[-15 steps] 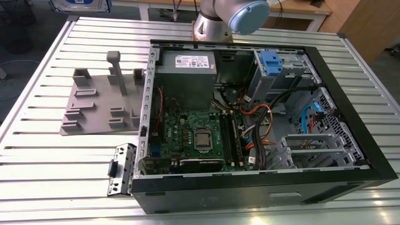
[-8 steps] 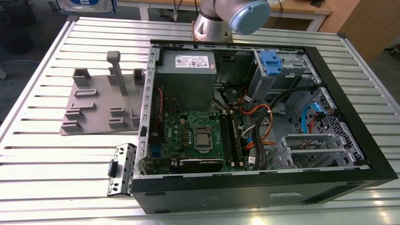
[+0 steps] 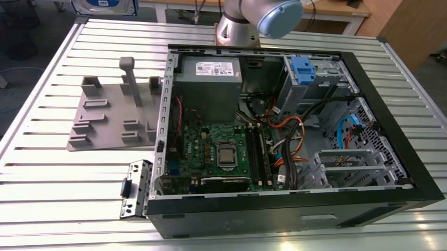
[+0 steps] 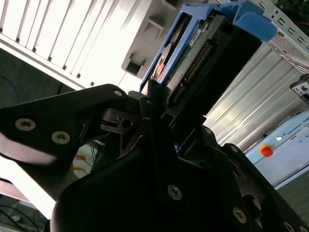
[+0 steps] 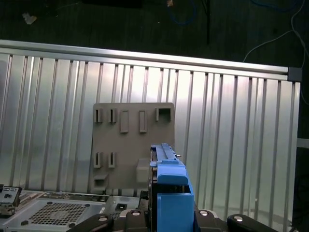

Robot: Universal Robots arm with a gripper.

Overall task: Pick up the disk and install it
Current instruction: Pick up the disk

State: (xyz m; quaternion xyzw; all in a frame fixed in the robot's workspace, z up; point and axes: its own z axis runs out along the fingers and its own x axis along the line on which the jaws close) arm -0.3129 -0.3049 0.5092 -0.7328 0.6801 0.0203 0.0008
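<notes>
We see the jaws clenched on the disk (image 4: 203, 53), its blue frame gripped edge-up in the gripper (image 4: 159, 104). It hangs above the grey holder plate (image 5: 130, 140) on the slatted table (image 5: 231, 145), beside the open computer case (image 3: 293, 209).

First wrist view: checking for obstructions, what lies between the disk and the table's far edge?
In the first wrist view, the grey slotted plate lies flat on the table beyond the disk; past it, bare slats.
</notes>
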